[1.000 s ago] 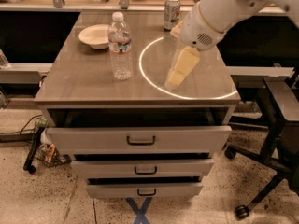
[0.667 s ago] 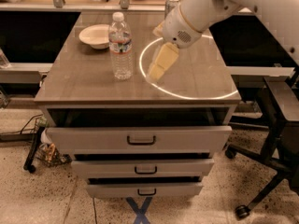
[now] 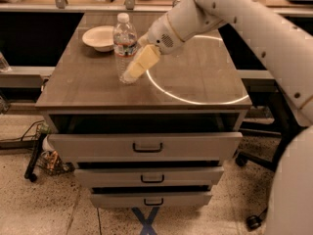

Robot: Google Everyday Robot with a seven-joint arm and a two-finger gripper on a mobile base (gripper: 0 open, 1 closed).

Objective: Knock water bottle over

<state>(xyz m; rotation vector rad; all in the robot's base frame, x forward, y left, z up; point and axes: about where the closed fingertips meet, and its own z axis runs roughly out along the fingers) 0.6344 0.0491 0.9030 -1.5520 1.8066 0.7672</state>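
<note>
The water bottle [image 3: 124,39] is clear ribbed plastic with a white cap and a narrow label band. It stands upright on the left half of the wooden cabinet top [image 3: 88,89]. My gripper [image 3: 129,75] reaches down and left from the white arm [image 3: 195,13]. Its cream fingers are spread wide, and their tips touch the bottle's lower right side, in front of its base. It holds nothing.
A white bowl [image 3: 99,37] sits behind and left of the bottle. A white ring of light [image 3: 195,99] lies on the right half of the top. Drawers [image 3: 146,146] stick out below the front edge. Chair wheels [image 3: 254,222] stand at the lower right.
My gripper has swung left across the top, from over the light ring to the bottle's lower right side. The bottle still stands upright.
</note>
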